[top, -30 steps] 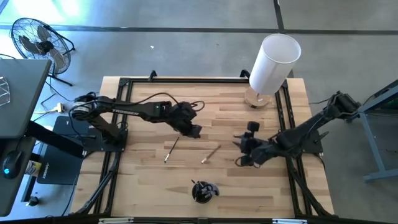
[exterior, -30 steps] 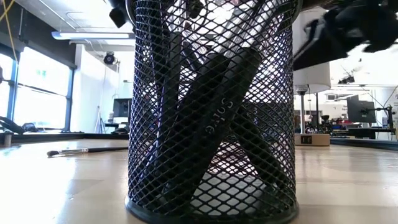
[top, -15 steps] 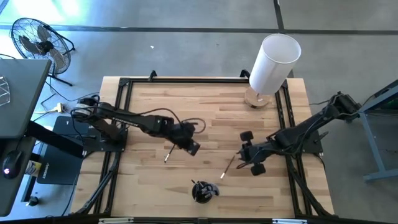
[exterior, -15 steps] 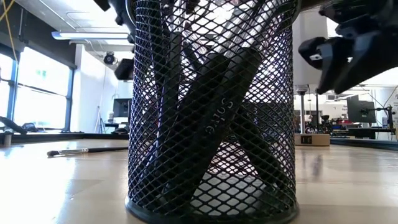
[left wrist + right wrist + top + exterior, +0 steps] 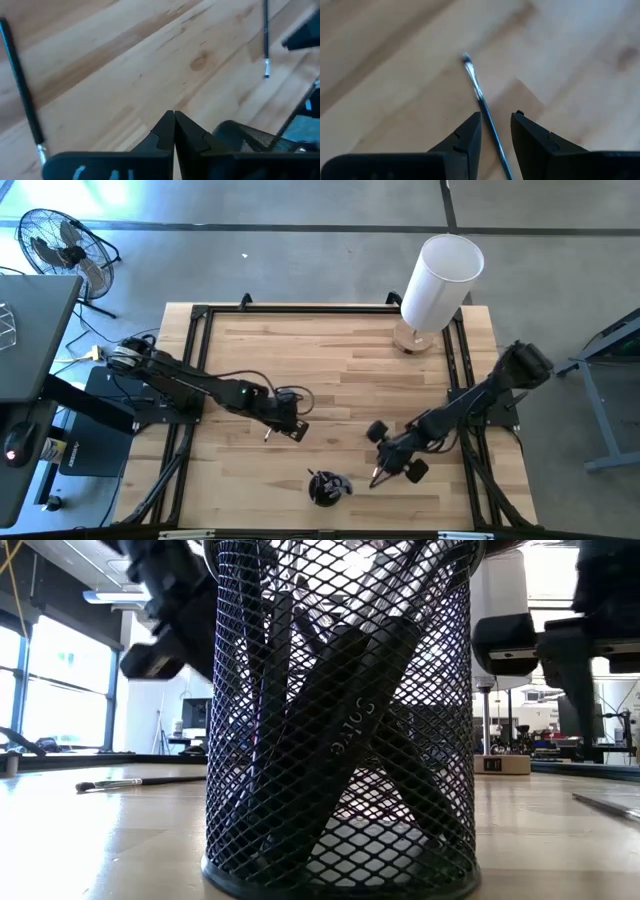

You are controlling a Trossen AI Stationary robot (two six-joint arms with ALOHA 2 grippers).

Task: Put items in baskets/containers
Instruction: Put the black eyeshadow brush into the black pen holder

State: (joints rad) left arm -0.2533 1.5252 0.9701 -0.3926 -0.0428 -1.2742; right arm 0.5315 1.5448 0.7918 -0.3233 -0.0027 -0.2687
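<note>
The right gripper [image 5: 385,467] hangs low over the table at about four o'clock from the board's centre, its jaws parted with a thin brush [image 5: 482,100] running up between the fingers [image 5: 465,137]. From the wrist view the handle seems to sit in the gap without being pinched, though I cannot be sure it is free. If the jaws close off-centre, the slim handle may roll or pivot out, or the tips may jam on the wood.

Just at nine o'clock from that gripper stands the black mesh cup [image 5: 325,488], already holding several brushes. A brush carried in flat could catch the rim or the handles sticking out and tip the light cup.

The left gripper [image 5: 291,427] is clenched on nothing, low at about nine o'clock, right beside a second brush [image 5: 270,433]. A sweep of that arm could knock this brush away.

The white cylinder [image 5: 440,280] stands well apart at one o'clock.
</note>
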